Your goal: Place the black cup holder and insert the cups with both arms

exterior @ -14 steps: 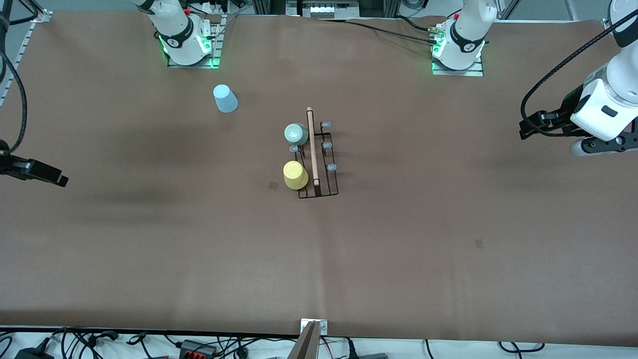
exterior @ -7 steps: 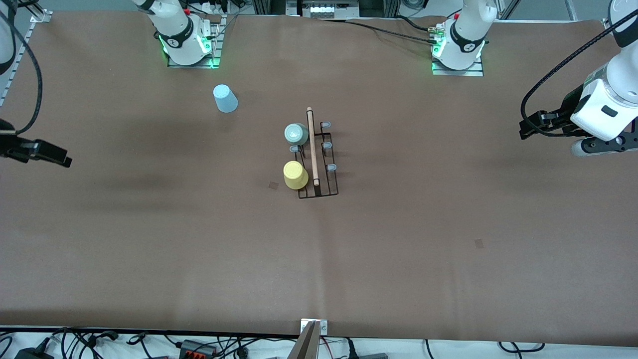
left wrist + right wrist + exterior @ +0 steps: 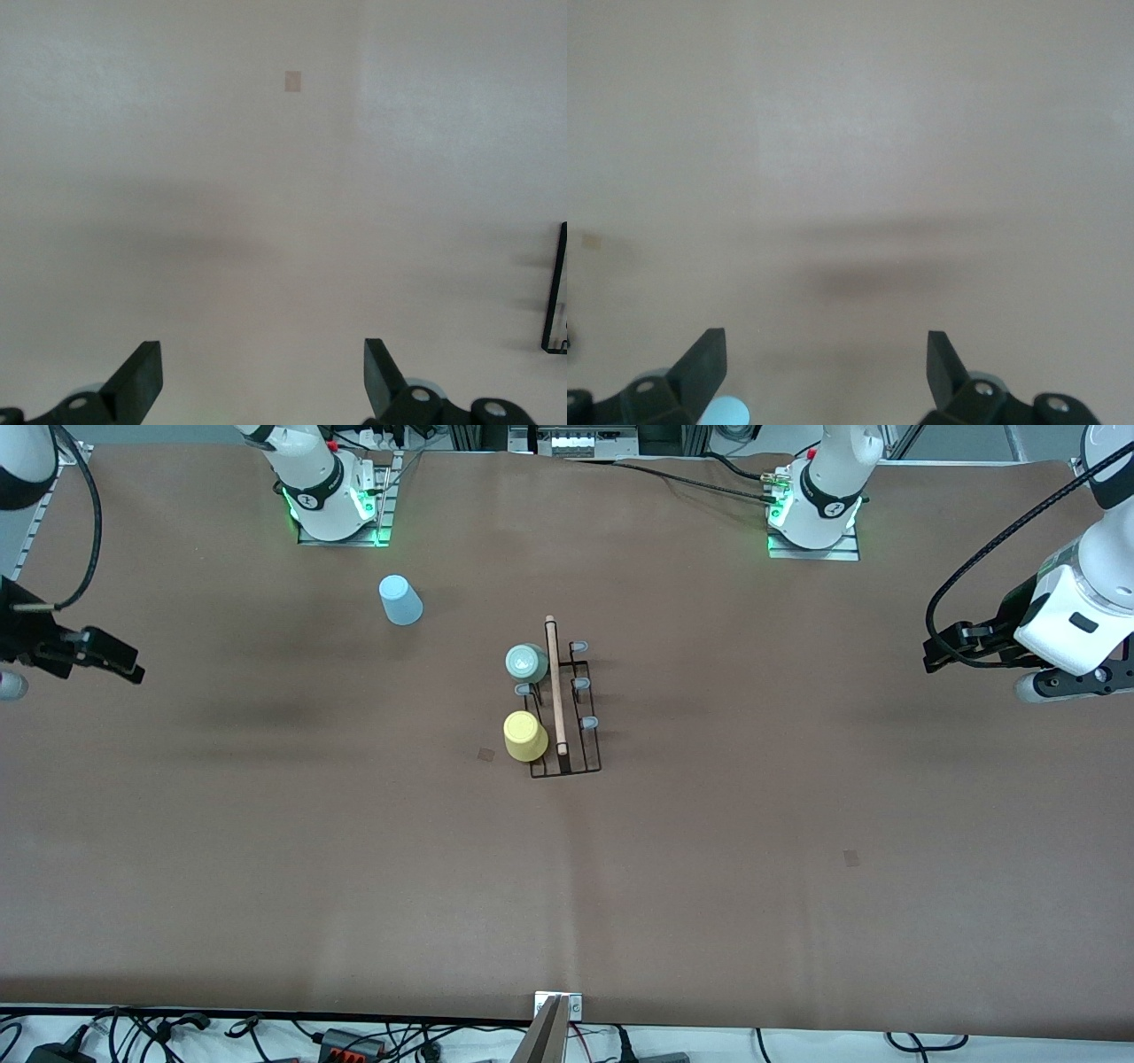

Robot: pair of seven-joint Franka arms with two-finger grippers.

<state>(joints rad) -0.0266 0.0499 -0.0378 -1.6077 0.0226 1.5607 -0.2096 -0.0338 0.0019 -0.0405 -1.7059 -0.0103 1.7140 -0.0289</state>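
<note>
The black cup holder (image 3: 567, 708) stands at the table's middle, and its edge shows in the left wrist view (image 3: 556, 292). A sage green cup (image 3: 526, 662) and a yellow cup (image 3: 525, 736) sit upside down on its prongs on the side toward the right arm's end. The light blue cup (image 3: 400, 600) stands upside down on the table, farther from the front camera, near the right arm's base; a bit of it shows in the right wrist view (image 3: 718, 413). My right gripper (image 3: 124, 664) (image 3: 824, 363) is open and empty over bare table at the right arm's end. My left gripper (image 3: 939, 646) (image 3: 261, 372) is open and empty, waiting over the left arm's end.
Small tape patches lie on the brown table (image 3: 709, 868), one beside the yellow cup (image 3: 485, 754) and one toward the left arm's end (image 3: 850, 857). The arm bases (image 3: 332, 505) (image 3: 815, 509) stand along the table's edge farthest from the front camera.
My right gripper has moved toward the bases' side of the table and slightly toward the middle. The left arm, the holder and the cups have not moved.
</note>
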